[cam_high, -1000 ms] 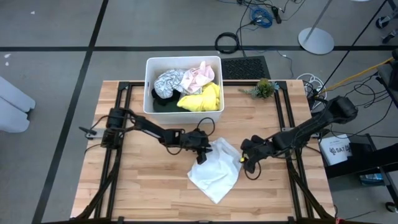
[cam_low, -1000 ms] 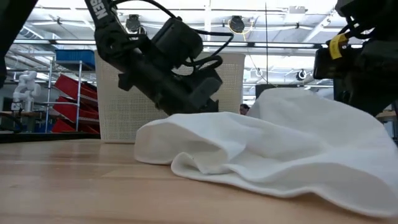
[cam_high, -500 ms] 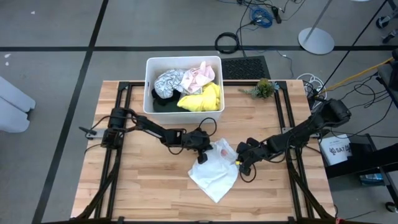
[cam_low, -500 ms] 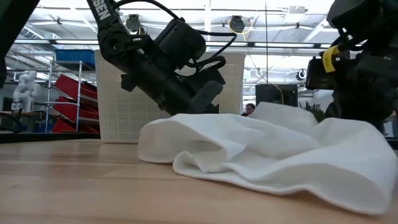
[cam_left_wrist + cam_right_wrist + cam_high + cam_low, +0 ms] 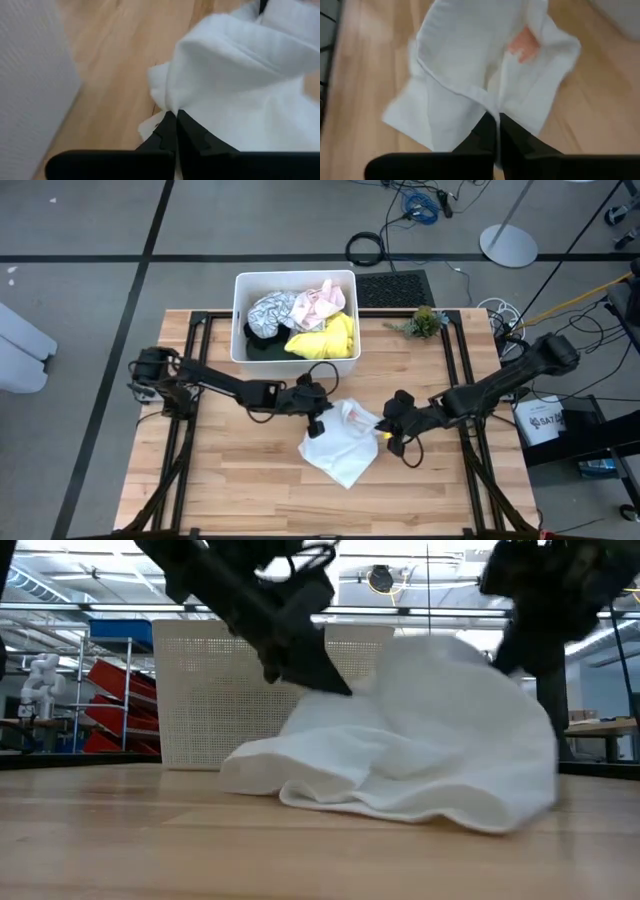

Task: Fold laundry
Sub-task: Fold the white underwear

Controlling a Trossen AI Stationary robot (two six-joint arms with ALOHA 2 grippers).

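High view: the white garment (image 5: 343,448) lies crumpled on the tabletop (image 5: 220,490), in front of the white bin (image 5: 296,318). The left gripper (image 5: 318,418) is pinched on the garment's edge nearest the bin; the right gripper (image 5: 390,432) is clamped on the garment's side farthest from the left gripper.
Bin contents: a bright yellow garment (image 5: 322,339), a grey-patterned one (image 5: 270,311), a pale pink one (image 5: 322,300) and dark cloth (image 5: 258,340) sit unfolded inside.
Low view: the white garment (image 5: 420,750) is raised at both held points, its lower part resting on the tabletop in front of the bin.
Left wrist view: fingers (image 5: 165,135) closed on a cloth fold.
Right wrist view: fingers (image 5: 487,131) closed on a hem.
Progress: early; no garment is folded, and the bin's load is untouched.
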